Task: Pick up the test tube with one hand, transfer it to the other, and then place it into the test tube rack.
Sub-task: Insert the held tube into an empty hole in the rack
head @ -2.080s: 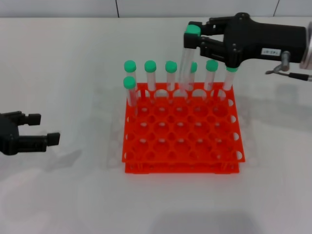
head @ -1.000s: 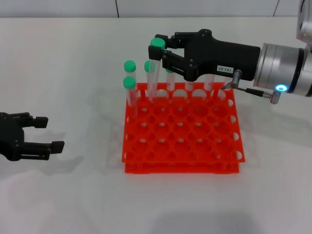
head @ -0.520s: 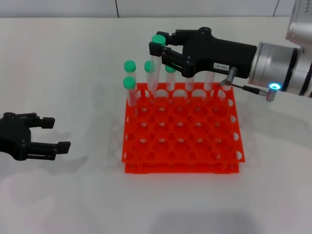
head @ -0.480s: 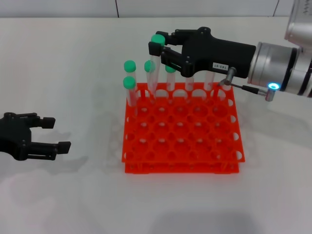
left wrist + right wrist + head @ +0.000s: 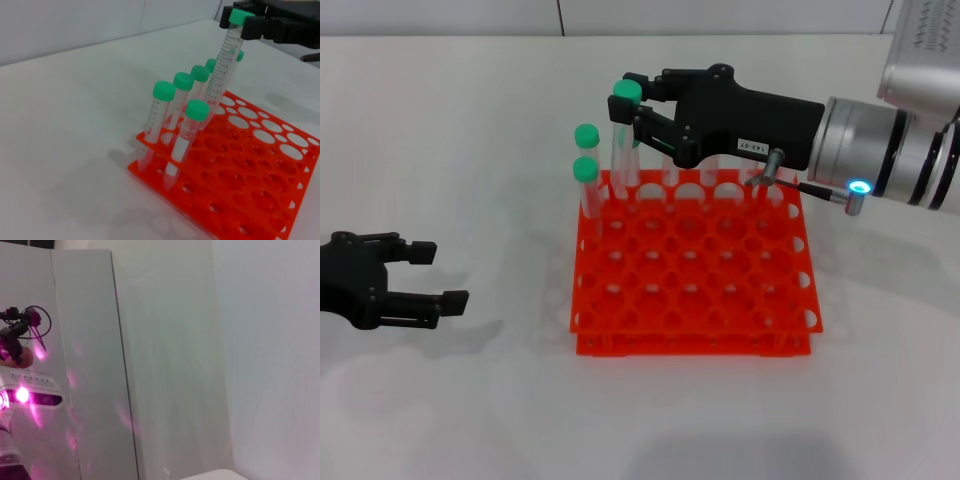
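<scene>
test tube [image 5: 621,140] held by right gripper [image 5: 638,100] over rack [image 5: 695,268].

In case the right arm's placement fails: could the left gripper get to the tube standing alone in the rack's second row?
Probably yes. The left gripper hangs open above the table to the rack's left, and that tube is in the leftmost column with bare table between them.
</scene>
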`<action>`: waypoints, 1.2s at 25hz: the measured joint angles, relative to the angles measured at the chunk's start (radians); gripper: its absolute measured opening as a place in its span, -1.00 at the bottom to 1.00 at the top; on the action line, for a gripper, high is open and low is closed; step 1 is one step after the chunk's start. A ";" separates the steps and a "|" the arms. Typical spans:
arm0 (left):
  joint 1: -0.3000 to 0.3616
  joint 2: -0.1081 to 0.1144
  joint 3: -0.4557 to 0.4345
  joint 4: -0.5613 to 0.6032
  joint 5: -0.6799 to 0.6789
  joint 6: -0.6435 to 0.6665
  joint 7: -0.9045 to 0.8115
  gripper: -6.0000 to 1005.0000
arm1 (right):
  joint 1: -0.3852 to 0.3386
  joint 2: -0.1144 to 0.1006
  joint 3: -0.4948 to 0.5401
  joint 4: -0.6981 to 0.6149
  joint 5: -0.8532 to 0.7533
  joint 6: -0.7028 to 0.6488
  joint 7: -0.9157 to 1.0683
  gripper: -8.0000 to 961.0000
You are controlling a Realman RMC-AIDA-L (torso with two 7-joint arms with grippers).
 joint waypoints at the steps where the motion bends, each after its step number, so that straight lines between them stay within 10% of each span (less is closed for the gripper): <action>1: 0.000 -0.001 0.000 0.000 0.000 0.000 -0.001 0.76 | -0.001 0.000 -0.002 0.000 0.002 0.001 -0.002 -0.44; 30: 0.000 -0.013 0.002 -0.027 0.000 -0.004 0.008 0.76 | 0.008 0.000 -0.027 0.045 0.022 0.025 -0.025 -0.44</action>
